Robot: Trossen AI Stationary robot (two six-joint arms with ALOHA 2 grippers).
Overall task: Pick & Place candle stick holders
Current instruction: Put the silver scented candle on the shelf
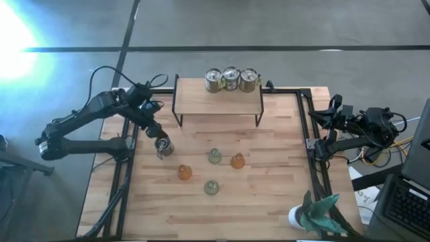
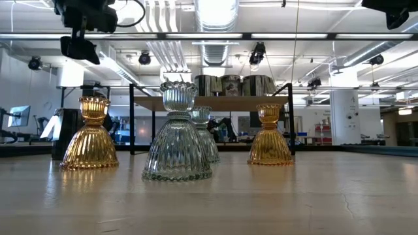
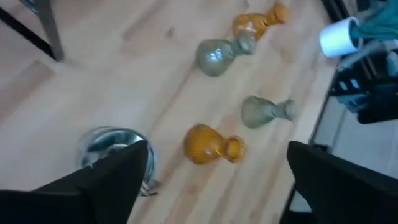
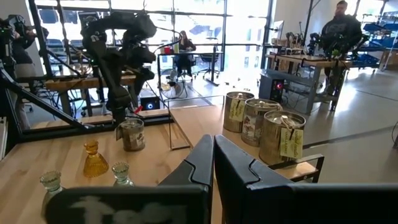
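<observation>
The pale butcher-block wooden table [image 1: 269,202] spreads wide under both arms, and beyond the left claw [image 1: 161,149], toward the back, stands the low wooden shelf on black wire legs [image 1: 218,101], carrying three squat silvery mottled can-like holders [image 1: 231,80] shoulder to shoulder. Off at the near right corner, well away from either claw, sits the white pot with teal leaves [image 1: 309,215], no part of this job. The left claw hangs right over the fourth silvery can [image 1: 163,143], which stands upright on the table; in the left wrist view its dark fingers [image 3: 118,171] are spread wide with the can's rim just beside one of them, nothing pinched. Out ahead of that claw, toward the table's middle, stand the four small ribbed glass holders: an amber one [image 1: 185,172] nearest, a pale green one [image 1: 214,156] past it, the second amber [image 1: 237,160] farther on, the second green [image 1: 211,187] toward the front. The right claw [image 4: 213,163] waits at the right edge, fingers pressed together, empty. The can looks stiff and light: take it across the body. The glass ones look slick and breakable, with heavy flared bases: pinch the narrow waist gently.
</observation>
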